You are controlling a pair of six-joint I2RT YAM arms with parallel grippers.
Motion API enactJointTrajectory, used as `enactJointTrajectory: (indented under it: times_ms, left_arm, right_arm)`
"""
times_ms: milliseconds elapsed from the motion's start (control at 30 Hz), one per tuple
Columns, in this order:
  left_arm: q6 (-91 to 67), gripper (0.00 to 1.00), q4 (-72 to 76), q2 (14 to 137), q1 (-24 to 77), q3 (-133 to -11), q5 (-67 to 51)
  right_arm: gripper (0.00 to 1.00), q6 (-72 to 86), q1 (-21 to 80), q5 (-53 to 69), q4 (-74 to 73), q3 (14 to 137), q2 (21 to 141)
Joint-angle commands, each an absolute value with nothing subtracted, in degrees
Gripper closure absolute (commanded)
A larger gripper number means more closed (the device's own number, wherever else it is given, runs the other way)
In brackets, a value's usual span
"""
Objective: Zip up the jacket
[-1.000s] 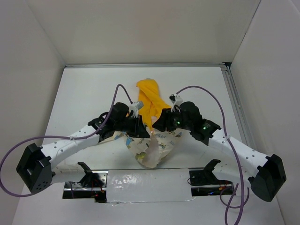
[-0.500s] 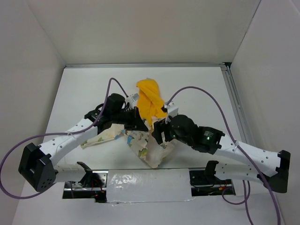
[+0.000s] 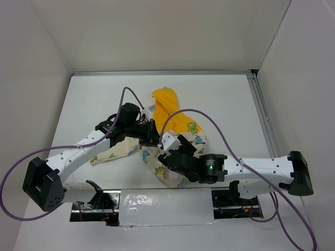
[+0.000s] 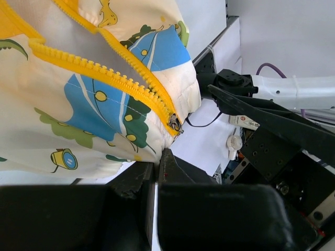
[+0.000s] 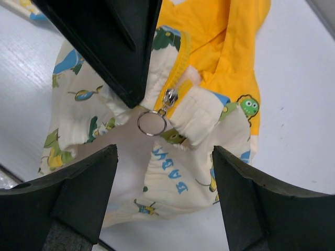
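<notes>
The jacket [image 3: 183, 128] lies crumpled mid-table, cream with cartoon prints, its yellow hood [image 3: 166, 104] toward the back. My left gripper [image 3: 152, 135] is shut on the jacket's bottom hem, just below the end of the yellow zipper [image 4: 104, 73], where a small metal piece [image 4: 172, 124] shows. My right gripper [image 5: 164, 150] hovers above the jacket [image 5: 199, 172], jaws wide open and empty. The zipper slider with its metal ring [image 5: 153, 124] sits just beyond them, right beside the left gripper's black fingers [image 5: 120, 57]. In the top view the right gripper [image 3: 166, 157] is over the jacket's near part.
White walls close in the table on three sides, with a metal rail [image 3: 260, 115] along the right. A taped strip [image 3: 162, 201] and both arm mounts line the near edge. Purple cables [image 3: 209, 117] loop over the arms. A sleeve [image 3: 107, 154] trails to the left.
My right gripper has opened wide, and its arm has swung down toward the near edge. The jacket's right side now lies spread on the table. The left gripper stays shut.
</notes>
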State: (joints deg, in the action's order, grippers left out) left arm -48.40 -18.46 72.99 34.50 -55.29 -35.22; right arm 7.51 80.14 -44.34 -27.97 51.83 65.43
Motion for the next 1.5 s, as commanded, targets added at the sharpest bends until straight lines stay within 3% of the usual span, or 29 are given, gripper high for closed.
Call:
enactJointTrajectory:
  times_ms: [0,233,333,500,700,767,800,867,900,1000,1300,1467]
  left_arm:
    - [-49.0,1.00,-18.3,71.8,34.0,-57.1,-37.2]
    - [-49.0,1.00,-17.6,71.8,33.7,-56.4,-38.3]
    - [-48.8,1.00,-17.8,72.0,33.6,-56.4,-38.2]
    - [-48.3,1.00,-18.0,72.4,33.6,-56.3,-38.6]
    - [-48.0,1.00,-17.6,71.6,33.6,-55.5,-38.2]
    - [-47.8,1.00,-17.9,71.5,33.6,-55.5,-37.6]
    - [-47.4,1.00,-18.0,71.4,33.6,-55.5,-37.5]
    - [-47.3,1.00,-18.1,71.4,33.6,-55.5,-37.4]
    - [-47.3,1.00,-18.5,71.5,33.7,-55.7,-37.3]
    - [-47.6,1.00,-19.3,71.7,33.6,-56.3,-36.6]
    - [-47.7,1.00,-19.2,72.1,33.7,-57.1,-37.3]
    - [-47.5,1.00,-19.2,72.0,33.6,-57.4,-37.6]
  right_arm:
    - [0.21,2.3,81.3,-51.4,-21.4,53.2,67.3]
    - [0.26,0.6,83.1,-53.8,-18.6,54.6,71.4]
    - [0.38,-1.3,83.0,-54.4,-16.8,54.1,71.1]
    - [0.46,-2.6,83.0,-52.2,-13.4,52.6,68.0]
    - [0.69,-3.3,81.4,-48.4,-12.5,52.2,67.4]
    - [0.89,-3.1,80.6,-46.6,-12.9,52.5,67.1]
    - [0.92,-3.1,80.2,-45.8,-13.1,52.6,66.9]
    - [0.90,-2.9,79.7,-44.0,-13.9,52.7,66.5]
    - [0.68,-2.6,79.7,-43.0,-15.0,53.5,66.4]
    - [0.43,-1.9,79.9,-41.4,-17.8,53.3,66.8]
    - [0.39,-0.1,80.2,-47.0,-20.7,53.9,71.5]
    - [0.48,-0.7,80.2,-51.8,-17.4,53.4,72.3]
